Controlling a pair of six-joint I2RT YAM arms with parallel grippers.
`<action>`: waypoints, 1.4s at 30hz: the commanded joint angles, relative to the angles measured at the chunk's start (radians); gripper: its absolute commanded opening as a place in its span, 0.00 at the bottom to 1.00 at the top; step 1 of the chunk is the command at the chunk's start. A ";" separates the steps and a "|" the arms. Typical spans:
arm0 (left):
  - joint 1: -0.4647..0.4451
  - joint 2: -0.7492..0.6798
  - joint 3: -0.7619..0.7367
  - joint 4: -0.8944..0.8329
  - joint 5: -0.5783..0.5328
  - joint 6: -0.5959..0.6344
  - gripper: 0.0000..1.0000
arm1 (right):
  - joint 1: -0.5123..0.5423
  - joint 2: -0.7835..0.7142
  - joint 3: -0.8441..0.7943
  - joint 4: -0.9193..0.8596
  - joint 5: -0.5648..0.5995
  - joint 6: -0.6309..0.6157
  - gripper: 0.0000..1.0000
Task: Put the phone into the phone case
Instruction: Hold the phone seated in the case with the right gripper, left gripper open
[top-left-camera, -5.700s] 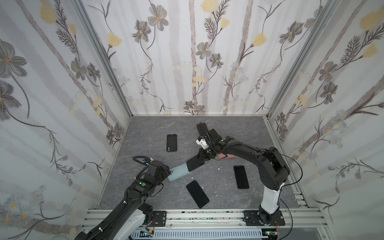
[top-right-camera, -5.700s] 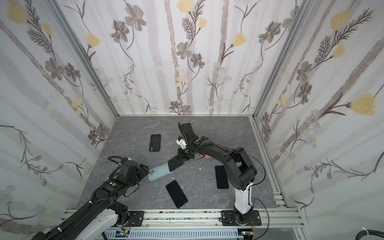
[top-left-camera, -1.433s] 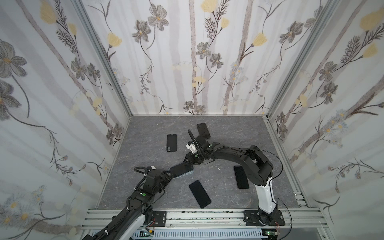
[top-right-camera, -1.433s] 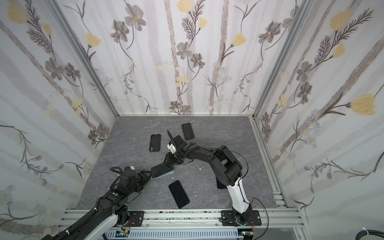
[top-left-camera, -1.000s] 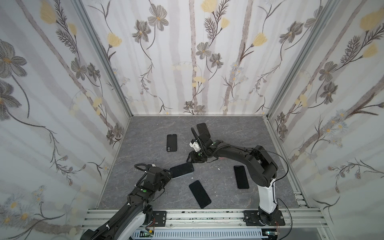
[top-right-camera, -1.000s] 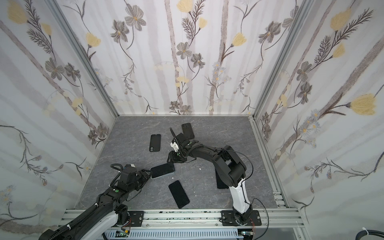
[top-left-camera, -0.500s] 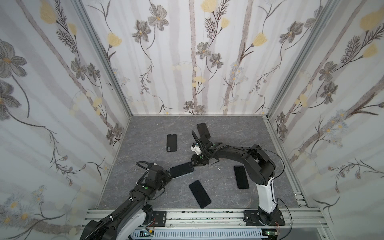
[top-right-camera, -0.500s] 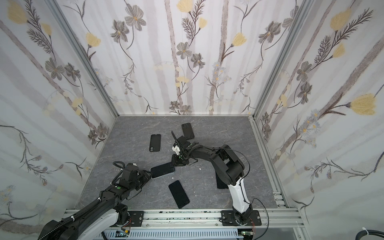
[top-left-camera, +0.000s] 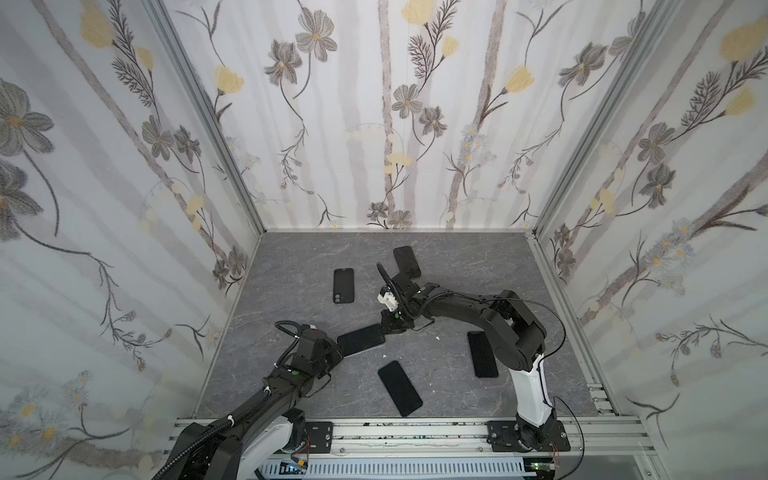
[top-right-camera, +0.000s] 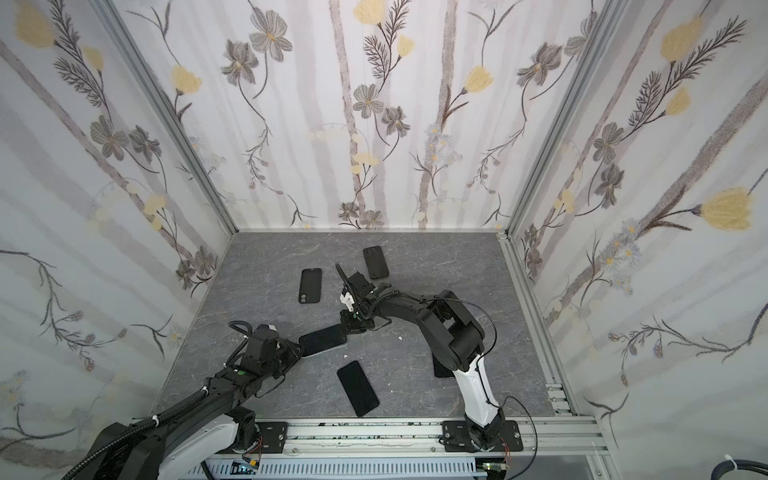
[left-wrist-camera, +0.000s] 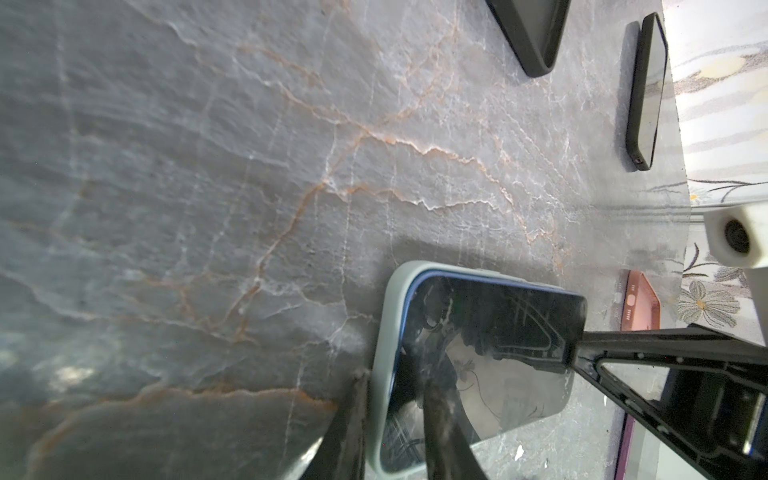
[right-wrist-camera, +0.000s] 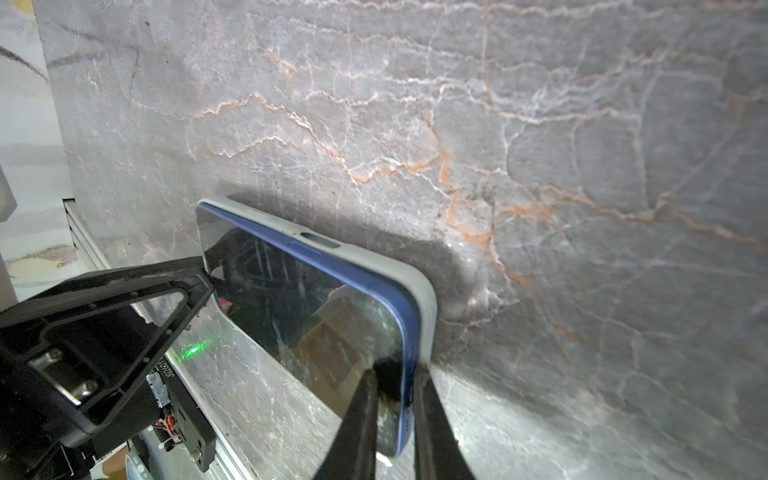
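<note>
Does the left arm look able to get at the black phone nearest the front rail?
Probably yes: the black phone lies close beside the left gripper, bare table between. But the gripper is pinching the cased phone and must release first.

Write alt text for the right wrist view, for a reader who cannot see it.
A blue-edged phone sits in a pale grey case on a grey marbled table, its dark screen showing. The right gripper pinches the end nearest the camera between its two fingers, and the left gripper meets the far corner.
</note>
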 joint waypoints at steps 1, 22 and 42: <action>-0.002 -0.008 -0.006 -0.020 0.051 0.001 0.26 | 0.009 0.001 0.008 -0.025 -0.016 -0.016 0.20; 0.067 0.133 0.129 -0.072 0.055 0.168 0.32 | 0.009 0.025 0.139 -0.147 0.074 -0.063 0.22; 0.065 0.158 0.110 -0.109 -0.028 0.245 0.03 | 0.050 0.075 0.163 -0.189 0.086 -0.079 0.20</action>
